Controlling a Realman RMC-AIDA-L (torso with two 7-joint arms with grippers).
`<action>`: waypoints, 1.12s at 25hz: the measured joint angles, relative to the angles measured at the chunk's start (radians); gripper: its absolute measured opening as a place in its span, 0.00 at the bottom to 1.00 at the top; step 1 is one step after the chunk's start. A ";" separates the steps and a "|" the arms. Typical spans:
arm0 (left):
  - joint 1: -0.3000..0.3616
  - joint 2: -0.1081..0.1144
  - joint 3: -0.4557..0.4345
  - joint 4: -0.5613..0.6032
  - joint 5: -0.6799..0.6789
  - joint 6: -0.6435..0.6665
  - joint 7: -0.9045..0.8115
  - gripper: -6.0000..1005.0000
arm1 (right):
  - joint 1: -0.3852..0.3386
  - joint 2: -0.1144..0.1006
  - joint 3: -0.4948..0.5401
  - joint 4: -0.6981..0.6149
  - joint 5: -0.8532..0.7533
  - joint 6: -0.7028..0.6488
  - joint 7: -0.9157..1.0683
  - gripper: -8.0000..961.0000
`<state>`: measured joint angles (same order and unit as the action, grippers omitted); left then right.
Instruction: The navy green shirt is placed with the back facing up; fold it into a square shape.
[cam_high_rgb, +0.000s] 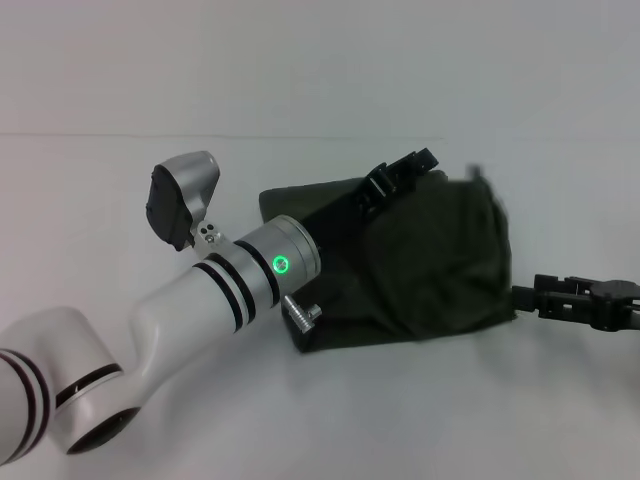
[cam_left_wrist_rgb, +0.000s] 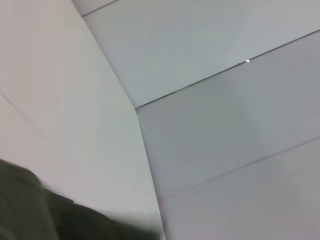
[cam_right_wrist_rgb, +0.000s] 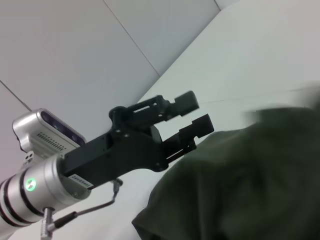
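Olive cotton navy green shirt (cam_high_rgb: 420, 265), folded compact on white table (cam_high_rgb: 100, 180); left gripper (cam_right_wrist_rgb: 192, 117) narrowly parted above its far edge, right gripper (cam_high_rgb: 530, 296) state unclear at near-right corner; likely final squaring, next smoothing edges.

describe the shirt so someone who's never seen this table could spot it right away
On the white table, look to the middle, just past the end of the silver-and-white left arm. The navy green shirt lies there as a dark olive, rumpled, roughly squarish bundle, with the left gripper at its far edge and the right gripper at its right edge. It is the only soft, dark cloth on the pale surface.
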<state>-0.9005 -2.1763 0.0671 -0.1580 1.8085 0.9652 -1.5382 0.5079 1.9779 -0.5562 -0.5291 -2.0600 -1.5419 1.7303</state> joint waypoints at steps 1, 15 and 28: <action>0.002 0.001 0.000 0.003 0.003 0.016 -0.001 0.36 | -0.003 -0.001 0.000 0.000 0.000 -0.001 0.000 0.93; 0.170 0.016 0.292 0.477 0.128 0.435 -0.268 0.83 | -0.042 -0.069 0.042 0.014 -0.014 0.066 0.410 0.93; 0.433 0.035 0.435 0.876 0.214 0.784 -0.004 0.94 | 0.088 -0.076 0.015 0.098 -0.031 0.219 0.696 0.93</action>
<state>-0.4675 -2.1413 0.5021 0.7176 2.0224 1.7492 -1.5423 0.5957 1.9017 -0.5410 -0.4306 -2.0910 -1.3229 2.4267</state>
